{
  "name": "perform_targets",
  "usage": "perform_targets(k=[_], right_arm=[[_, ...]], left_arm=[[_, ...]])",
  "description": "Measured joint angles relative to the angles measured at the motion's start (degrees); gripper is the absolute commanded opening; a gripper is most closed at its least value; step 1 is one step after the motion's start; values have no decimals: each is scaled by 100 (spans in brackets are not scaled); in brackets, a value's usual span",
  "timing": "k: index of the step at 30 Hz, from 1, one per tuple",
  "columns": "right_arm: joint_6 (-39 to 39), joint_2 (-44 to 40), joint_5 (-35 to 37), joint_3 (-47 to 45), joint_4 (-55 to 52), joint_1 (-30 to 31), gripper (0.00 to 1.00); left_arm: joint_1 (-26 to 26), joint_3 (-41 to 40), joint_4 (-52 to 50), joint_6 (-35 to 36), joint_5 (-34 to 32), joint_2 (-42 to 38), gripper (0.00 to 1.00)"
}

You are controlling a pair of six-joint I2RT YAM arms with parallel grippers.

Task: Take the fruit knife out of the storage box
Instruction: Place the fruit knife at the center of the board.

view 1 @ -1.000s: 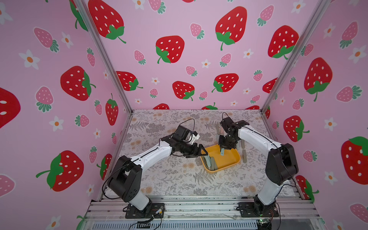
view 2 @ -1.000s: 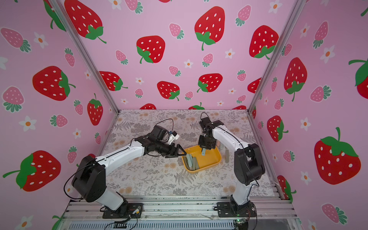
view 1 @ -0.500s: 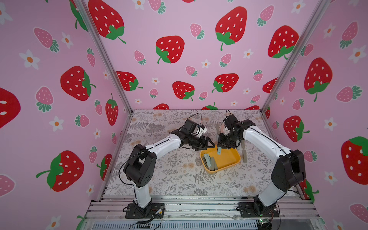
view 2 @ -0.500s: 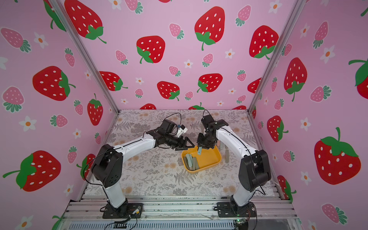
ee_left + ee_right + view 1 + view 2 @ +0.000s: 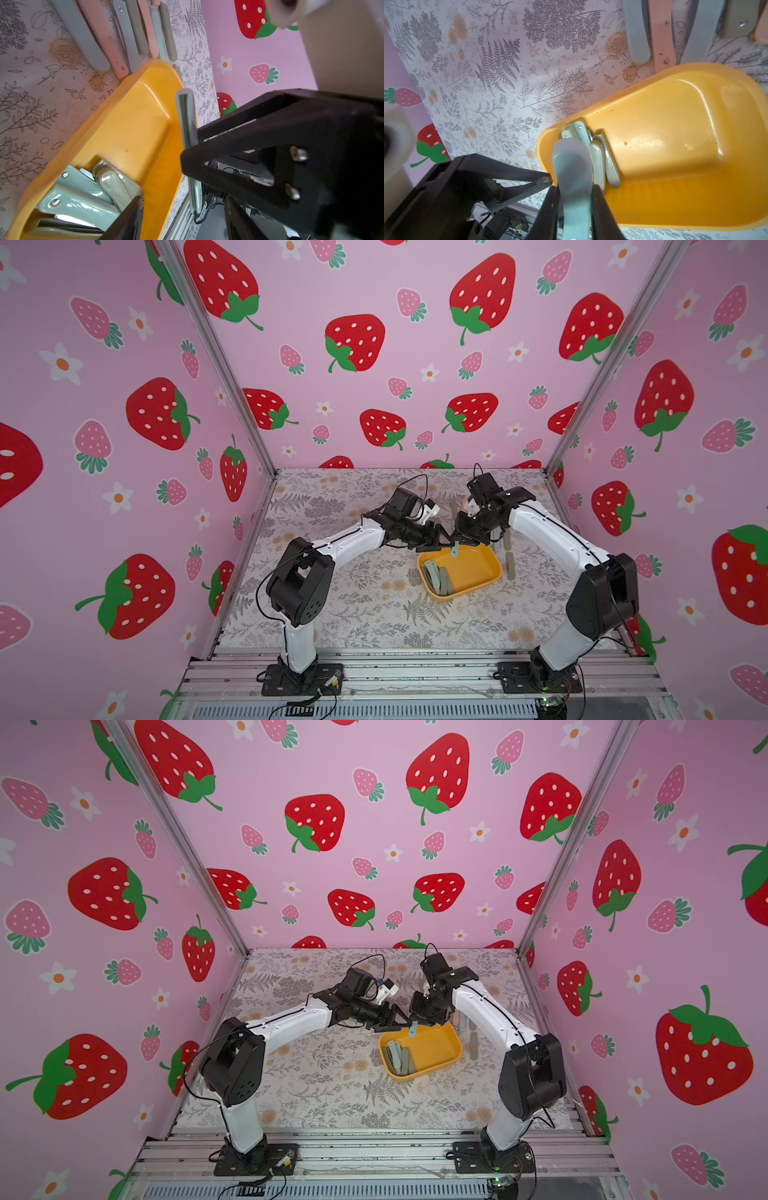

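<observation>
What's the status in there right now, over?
Right gripper shut on grey-green fruit knife, held above storage box rim. Left gripper open, close beside the knife. Other folded knives lie in the box.

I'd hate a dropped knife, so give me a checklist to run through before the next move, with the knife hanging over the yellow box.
1. Grip of right pincer on fruit knife: ok, shut on it.
2. Lift of fruit knife off storage box floor: ok.
3. Opening of left pincer: ok, open.
4. Placement of fruit knife between left pincer's fingers, not beyond their tips: cannot tell.
5. Clearance of knives on the table from both pincers: ok.
</observation>
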Motion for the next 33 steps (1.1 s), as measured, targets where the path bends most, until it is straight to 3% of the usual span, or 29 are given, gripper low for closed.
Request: perform_targets(k=[11, 23, 33], right_arm=[[131, 61, -238, 83, 81, -26, 20], [407, 61, -686, -61, 540, -61, 19], [459, 61, -833, -103, 667, -66, 19]], left_arm=[[-20, 26, 105, -55, 7, 72, 59], [-22, 26, 258, -192, 48, 72, 35], [-2, 24, 238, -284, -7, 72, 7]])
